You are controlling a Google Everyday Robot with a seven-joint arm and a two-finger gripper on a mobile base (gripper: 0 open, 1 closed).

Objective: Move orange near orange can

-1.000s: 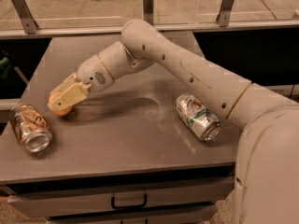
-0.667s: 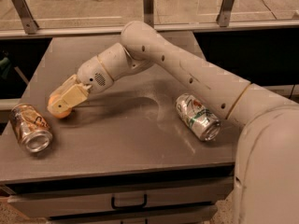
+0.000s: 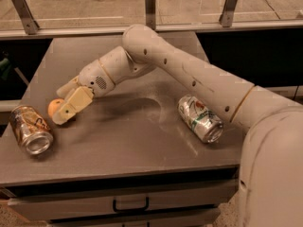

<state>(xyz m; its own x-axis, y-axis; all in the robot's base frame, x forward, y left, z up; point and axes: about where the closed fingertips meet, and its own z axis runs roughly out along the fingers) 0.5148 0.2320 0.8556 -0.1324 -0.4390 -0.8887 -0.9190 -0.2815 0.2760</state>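
Note:
The orange (image 3: 54, 107) rests on the grey table (image 3: 123, 141) at its left side, a short way right of the orange can (image 3: 29, 129). The can lies on its side with its silver top towards the front edge. My gripper (image 3: 58, 106) reaches in from the right and is down at the table. Its two tan fingers (image 3: 72, 106) stand apart with the orange between them, one behind the fruit and one in front. The fruit's left half shows and the rest is hidden by the front finger.
A silver-white can with green and red markings (image 3: 200, 118) lies on its side at the table's right, under my forearm. A glass rail with metal posts (image 3: 150, 6) runs behind the table. A drawer with a handle (image 3: 130, 205) sits below the front edge.
The fingers have spread apart around the orange, so more of the fruit shows. The arm has hardly moved. Both cans lie as before.

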